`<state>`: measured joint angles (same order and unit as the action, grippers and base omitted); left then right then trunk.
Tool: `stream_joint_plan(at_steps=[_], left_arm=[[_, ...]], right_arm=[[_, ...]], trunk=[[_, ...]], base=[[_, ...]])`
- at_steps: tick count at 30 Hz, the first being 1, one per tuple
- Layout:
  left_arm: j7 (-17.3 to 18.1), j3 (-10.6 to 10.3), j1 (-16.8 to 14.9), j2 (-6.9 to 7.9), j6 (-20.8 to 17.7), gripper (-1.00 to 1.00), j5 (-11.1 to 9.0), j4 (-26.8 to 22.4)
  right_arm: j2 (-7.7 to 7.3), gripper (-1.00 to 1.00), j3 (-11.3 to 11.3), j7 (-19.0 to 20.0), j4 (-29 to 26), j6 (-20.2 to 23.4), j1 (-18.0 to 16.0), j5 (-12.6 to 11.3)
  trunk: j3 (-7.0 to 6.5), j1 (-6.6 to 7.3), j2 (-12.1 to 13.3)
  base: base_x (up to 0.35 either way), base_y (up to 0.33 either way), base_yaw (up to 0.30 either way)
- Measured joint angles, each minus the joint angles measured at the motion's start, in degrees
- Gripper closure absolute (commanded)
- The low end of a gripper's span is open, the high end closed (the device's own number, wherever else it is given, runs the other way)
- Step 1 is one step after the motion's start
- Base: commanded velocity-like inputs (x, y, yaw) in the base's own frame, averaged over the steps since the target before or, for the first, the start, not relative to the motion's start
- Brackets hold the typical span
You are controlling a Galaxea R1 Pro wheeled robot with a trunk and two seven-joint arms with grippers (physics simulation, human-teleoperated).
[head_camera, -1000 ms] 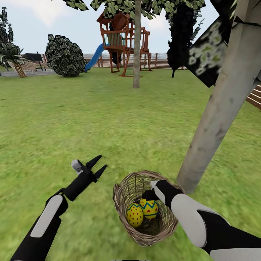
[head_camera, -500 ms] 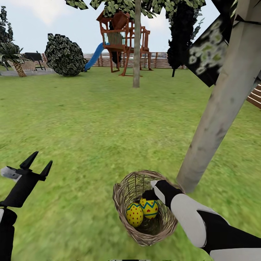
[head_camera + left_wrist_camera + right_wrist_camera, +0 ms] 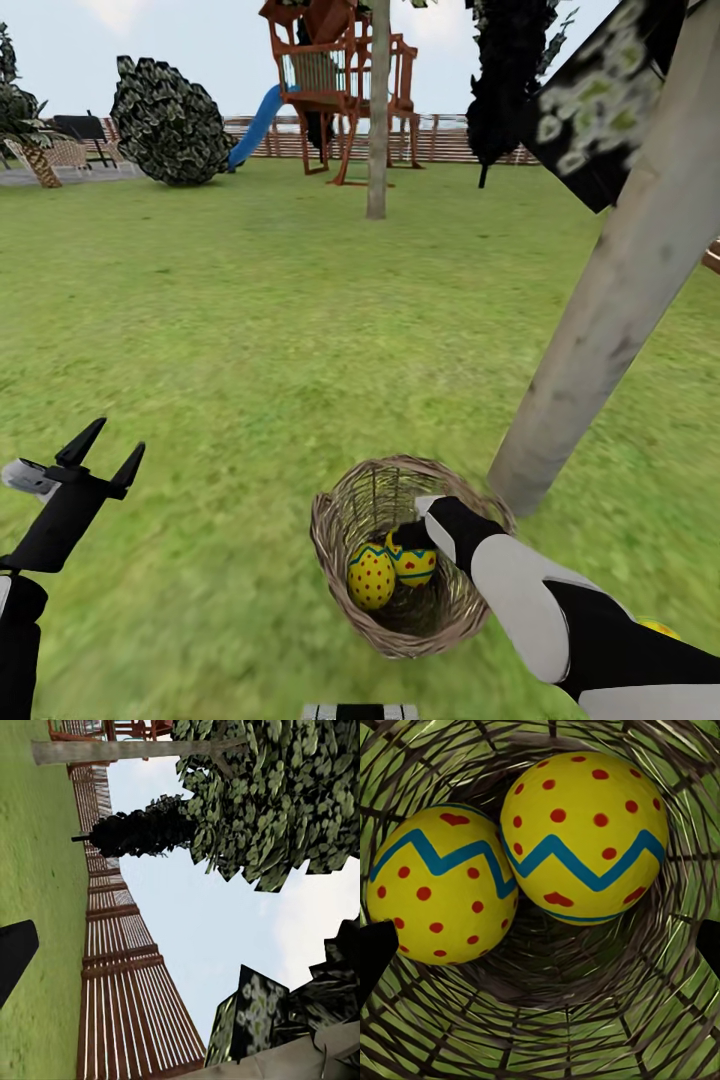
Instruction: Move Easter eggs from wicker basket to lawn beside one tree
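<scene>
We are at the extraction step: two eggs lie touching in the basket [image 3: 345, 560], which sits on the lawn [image 3: 250, 330] just left of the near tree [image 3: 610, 310]. A yellow speck by our right arm may be the third egg – we cannot confirm. The right gripper [image 3: 540, 945] hangs over the eggs, jaws spread. Next move: descend and close on the nearer egg [image 3: 585, 836], avoiding its neighbour [image 3: 439, 885]. The left gripper [image 3: 100, 455] waits far left, jaws apart. Ground is flat grass – a fence [image 3: 124, 990] bounds it.
</scene>
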<state>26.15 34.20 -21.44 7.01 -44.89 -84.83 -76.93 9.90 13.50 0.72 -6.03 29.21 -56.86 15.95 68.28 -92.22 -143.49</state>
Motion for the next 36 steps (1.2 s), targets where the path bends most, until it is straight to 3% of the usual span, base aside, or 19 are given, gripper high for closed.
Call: stream_joint_plan(at_steps=[10,12,15,18,19,23,24,26,31,36], left_arm=[[-0.14,-0.13,-0.01,-0.06,0.02,-1.0,0.15,-0.1],[-0.38,-1.16,-0.01,-0.47,0.12,-1.0,0.24,-0.08],[-0.71,-4.73,-0.04,-0.98,0.47,-1.0,0.39,-0.08],[-1.83,-6.35,-0.63,-1.09,0.63,-1.0,0.43,-0.11],[-3.0,-6.48,-1.09,-1.1,0.67,-1.0,0.43,-0.16],[-13.81,-6.61,-6.76,-1.12,0.72,-1.0,-0.06,-0.18],[-14.92,-6.61,-7.48,-1.13,0.72,-1.0,-0.09,-0.18],[-22.21,-6.65,-13.02,-1.27,0.75,-1.0,-0.42,-0.11],[-28.34,-6.85,-19.79,-1.75,0.86,-1.0,0.37,0.16],[-33.03,-7.79,-21.99,-3.45,0.83,-1.0,0.8,0.17]], right_arm=[[-0.04,-1.0,-0.26,-0.1,-0.86,0.21,-0.04,0.36],[-0.02,-1.0,-0.26,-0.14,-1.34,0.3,-0.04,0.36],[0.01,-1.0,-0.26,-0.15,-1.66,0.4,-0.04,0.33],[0.03,-1.0,-0.26,-0.16,-1.72,0.44,-0.05,0.3],[0.05,-1.0,-0.26,-0.16,-1.7,0.45,-0.04,0.3],[0.06,-1.0,-0.24,-0.16,-1.7,0.43,-0.06,0.28],[0.06,-1.0,-0.24,-0.16,-1.7,0.42,-0.06,0.29],[0.06,-1.0,-0.26,-0.15,-1.75,0.38,-0.05,0.3],[0.06,-1.0,-0.27,-0.16,-1.8,0.31,-0.08,0.29],[0.06,-1.0,-0.27,-0.16,-2.78,0.2,-0.09,0.3]], trunk=[[2.22,-0.26,-0.14],[2.66,-0.31,-0.16],[3.33,-0.39,-0.2],[3.99,-0.46,-0.24],[4.21,-0.49,-0.26],[4.88,-0.56,-0.3],[4.88,-0.56,-0.3],[4.87,-0.56,-0.3],[4.88,-0.56,-0.3],[4.88,-0.56,-0.3]], base=[[0.0,0.0,0.0],[0.0,0.0,0.0],[0.0,0.0,0.0],[0.0,0.0,0.0],[0.0,0.0,0.0],[0.0,0.0,0.0],[0.0,0.0,0.0],[0.0,0.0,0.0],[0.0,0.0,0.0],[0.0,0.0,0.0]])
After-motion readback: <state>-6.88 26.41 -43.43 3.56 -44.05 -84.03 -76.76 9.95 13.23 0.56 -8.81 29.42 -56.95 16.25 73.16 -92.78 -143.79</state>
